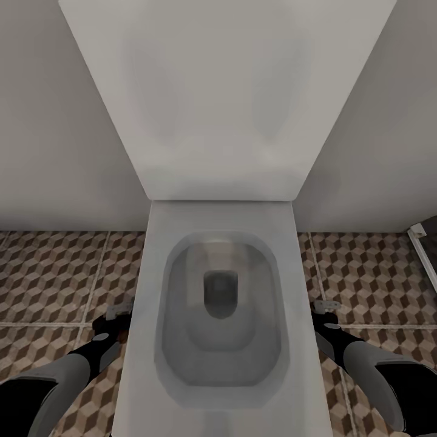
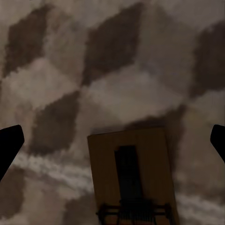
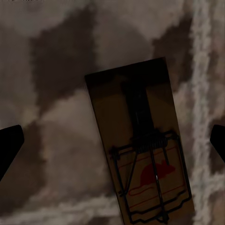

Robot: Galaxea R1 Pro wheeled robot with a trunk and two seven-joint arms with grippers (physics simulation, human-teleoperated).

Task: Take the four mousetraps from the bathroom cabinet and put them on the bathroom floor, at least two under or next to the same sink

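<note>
A mousetrap (image 2: 133, 178), a flat brown board with a dark wire bar, lies between the wide-apart fingertips (image 2: 9, 145) of my left gripper (image 2: 112, 140), over the cube-patterned bathroom floor (image 2: 117, 56). A second mousetrap (image 3: 140, 145), with a red mouse print and a wire spring, shows between the spread fingers (image 3: 9, 145) of my right gripper (image 3: 112, 140). Both grippers are open, and no finger touches a board. In the head view the left gripper (image 1: 115, 318) and right gripper (image 1: 326, 312) hang low on either side of a toilet. The sink and the cabinet are out of view.
A white toilet (image 1: 152, 364) with its lid up stands straight ahead between my arms, against a pale wall (image 1: 54, 121). Patterned floor tiles (image 1: 48, 273) spread to both sides. A white frame edge (image 1: 422, 243) shows at the far right.
</note>
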